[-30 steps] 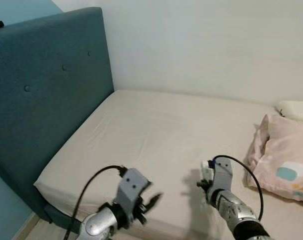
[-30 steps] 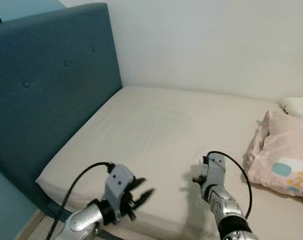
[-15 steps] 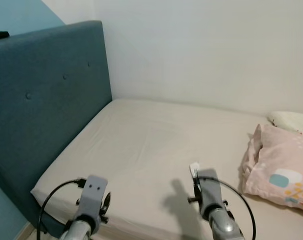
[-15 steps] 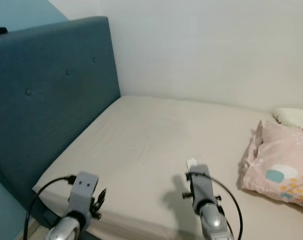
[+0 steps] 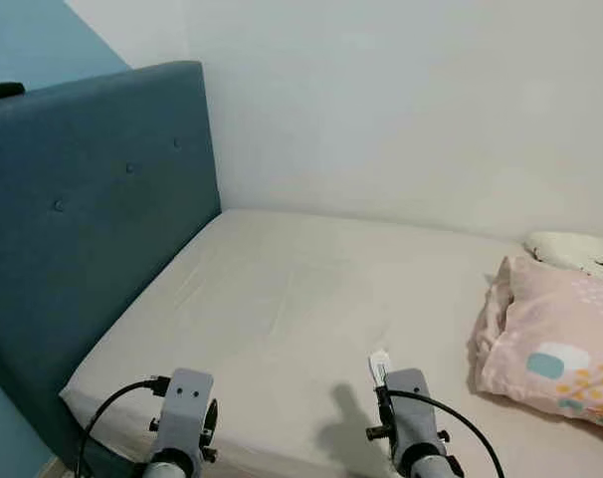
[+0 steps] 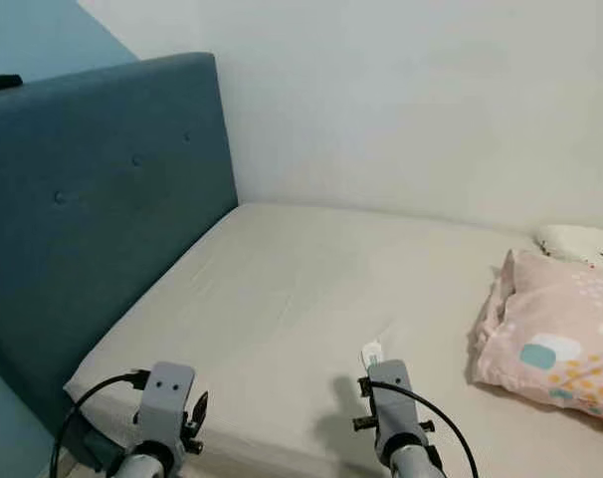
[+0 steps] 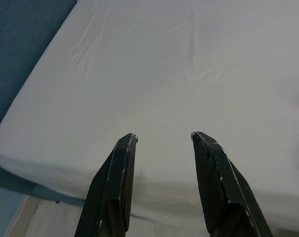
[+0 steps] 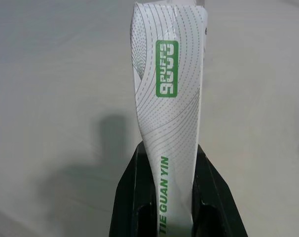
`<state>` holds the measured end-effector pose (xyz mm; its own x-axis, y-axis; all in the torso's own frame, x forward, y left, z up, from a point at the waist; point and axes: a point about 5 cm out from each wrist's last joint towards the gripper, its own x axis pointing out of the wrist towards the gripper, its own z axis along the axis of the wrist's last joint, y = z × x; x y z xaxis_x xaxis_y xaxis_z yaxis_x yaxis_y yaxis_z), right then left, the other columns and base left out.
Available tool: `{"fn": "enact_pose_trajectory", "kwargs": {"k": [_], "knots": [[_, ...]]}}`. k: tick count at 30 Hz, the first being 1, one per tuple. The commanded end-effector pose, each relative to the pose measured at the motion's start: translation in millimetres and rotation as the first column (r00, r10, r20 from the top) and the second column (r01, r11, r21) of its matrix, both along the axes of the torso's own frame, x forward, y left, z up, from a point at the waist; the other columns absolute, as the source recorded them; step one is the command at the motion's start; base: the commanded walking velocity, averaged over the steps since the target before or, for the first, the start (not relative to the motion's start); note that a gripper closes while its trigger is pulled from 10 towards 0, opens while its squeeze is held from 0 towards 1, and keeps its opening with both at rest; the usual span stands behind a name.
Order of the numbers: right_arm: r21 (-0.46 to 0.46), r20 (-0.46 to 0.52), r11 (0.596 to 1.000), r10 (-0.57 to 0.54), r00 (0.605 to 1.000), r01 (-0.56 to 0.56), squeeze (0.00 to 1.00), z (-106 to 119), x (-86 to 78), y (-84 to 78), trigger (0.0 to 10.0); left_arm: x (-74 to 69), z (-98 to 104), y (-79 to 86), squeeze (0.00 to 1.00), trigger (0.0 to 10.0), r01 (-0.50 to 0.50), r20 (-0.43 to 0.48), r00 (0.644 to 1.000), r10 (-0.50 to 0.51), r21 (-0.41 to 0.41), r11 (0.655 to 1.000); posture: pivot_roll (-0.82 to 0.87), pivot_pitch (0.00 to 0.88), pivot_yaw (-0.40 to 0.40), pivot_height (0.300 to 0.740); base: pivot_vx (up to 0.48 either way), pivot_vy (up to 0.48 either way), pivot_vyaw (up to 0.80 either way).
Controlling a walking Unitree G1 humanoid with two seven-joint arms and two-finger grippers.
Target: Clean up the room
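Two raised arms over the bed (image 5: 282, 289): left gripper (image 7: 162, 143) fingers spread, right gripper (image 8: 167, 163) pinching a sachet (image 8: 168, 98) (white, green-printed)

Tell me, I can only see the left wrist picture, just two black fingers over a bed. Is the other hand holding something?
Observer: Yes. The right gripper pinches a white packet with green print.
Operator: What does the print say?
Observer: Along its side it reads TIE GUAN YIN.
Operator: Is there anything else on the bed?
Observer: A pink pillow lies on the robot's right side of the mattress.
Operator: And what's on the other side?
Observer: A blue padded headboard stands at the robot's left. The left gripper hangs open near the mattress edge.
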<state>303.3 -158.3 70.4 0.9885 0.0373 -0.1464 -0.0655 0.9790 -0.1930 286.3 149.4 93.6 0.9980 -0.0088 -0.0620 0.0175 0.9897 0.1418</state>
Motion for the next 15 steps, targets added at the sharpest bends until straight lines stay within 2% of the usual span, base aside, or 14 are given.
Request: {"fn": "enact_pose_trajectory", "kwargs": {"k": [1, 15], "knots": [[-0.001, 0.010, 1.000, 0.008, 1.000, -0.008, 0.00, 1.4, -2.7, 2.5, 10.0, -1.7, -3.3, -2.9, 0.00, 10.0, 0.010, -0.005, 1.000, -0.010, -0.008, 1.000, 0.01, 0.132, -0.024, 0.665, 0.000, 0.000, 0.00], [-0.010, 0.019, 1.000, 0.024, 1.000, -0.024, 0.00, 4.2, -1.1, 3.5, 10.0, -0.5, -4.7, -1.5, 0.00, 10.0, 0.003, -0.006, 1.000, -0.004, -0.017, 1.000, 0.01, 0.114, -0.031, 0.720, 0.000, 0.000, 0.00]]}}
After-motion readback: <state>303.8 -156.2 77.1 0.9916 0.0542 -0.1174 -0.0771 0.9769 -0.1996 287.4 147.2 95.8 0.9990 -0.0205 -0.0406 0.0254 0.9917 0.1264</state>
